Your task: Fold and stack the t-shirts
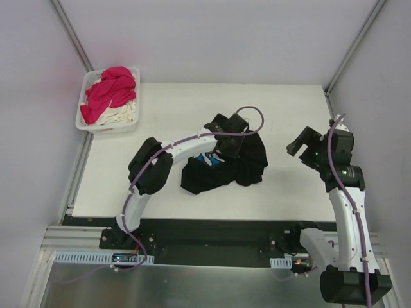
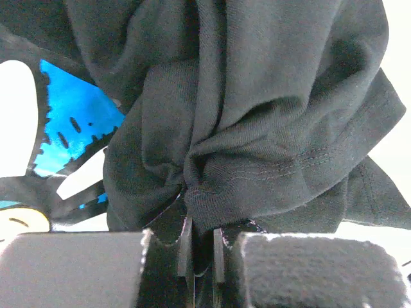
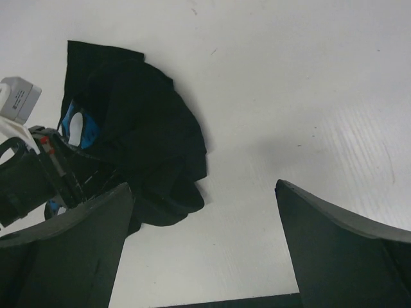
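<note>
You've got the left gripper clamped on a bunched fold of the black cotton t-shirt with the blue-and-white print. Its fingers are nearly together, with cloth pinched between them. The shirt lies crumpled around the middle of the white tabletop, and the left gripper is over the heap's far side. Your right gripper hovers to the right of the shirt, clear of the cloth. Its fingers are spread wide and hold nothing. The magenta-pink tee lies on top of the cream tee in the white plastic basket at the far-left corner.
</note>
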Controlling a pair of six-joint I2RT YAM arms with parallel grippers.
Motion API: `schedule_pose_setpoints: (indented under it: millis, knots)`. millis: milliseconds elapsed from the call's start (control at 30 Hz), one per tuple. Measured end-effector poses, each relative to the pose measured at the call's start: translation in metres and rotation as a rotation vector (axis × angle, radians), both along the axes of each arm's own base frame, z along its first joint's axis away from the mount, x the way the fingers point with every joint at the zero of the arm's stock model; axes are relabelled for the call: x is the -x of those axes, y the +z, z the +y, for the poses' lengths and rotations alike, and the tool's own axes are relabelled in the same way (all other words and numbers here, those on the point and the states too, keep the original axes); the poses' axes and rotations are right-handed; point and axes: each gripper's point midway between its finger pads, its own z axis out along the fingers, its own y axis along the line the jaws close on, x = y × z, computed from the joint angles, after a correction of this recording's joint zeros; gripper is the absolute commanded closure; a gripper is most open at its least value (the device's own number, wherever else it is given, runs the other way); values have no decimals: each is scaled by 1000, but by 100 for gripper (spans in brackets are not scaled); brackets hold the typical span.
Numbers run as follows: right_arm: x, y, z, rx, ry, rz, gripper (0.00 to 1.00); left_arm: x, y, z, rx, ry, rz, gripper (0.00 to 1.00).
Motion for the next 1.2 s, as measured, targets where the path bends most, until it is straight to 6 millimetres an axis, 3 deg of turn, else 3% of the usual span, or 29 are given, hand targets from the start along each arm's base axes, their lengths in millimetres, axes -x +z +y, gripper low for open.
schedule_pose_setpoints:
  millis: [400,600,633,700,733,867,1000,1067,1100,1200]
  knots:
    - [-5,-2,29,-105,131,-66,4,-33,24,3,24,86,-90,99]
    - [-3,-5,35,-133,150,-73,4,-45,30,8,34,117,-102,62]
    - [-3,-5,36,-136,151,-74,4,-45,31,8,35,113,-102,43]
    - [-4,-5,37,-141,154,-79,4,-47,38,8,44,104,-105,23]
    - [-4,-5,38,-147,157,-78,4,-47,41,8,45,101,-109,1]
    - [-3,-5,43,-173,172,-74,4,-42,77,21,45,110,-128,1]
    - [-5,-6,62,-206,217,-89,4,-35,148,60,99,166,-205,1]
    - [-4,-14,79,-222,257,-70,4,-28,181,99,133,233,-242,1]
    - [-3,-23,90,-226,274,-43,3,-22,197,129,165,297,-259,2]
    - [-7,-46,110,-254,270,26,1,-14,203,195,188,475,-254,4]
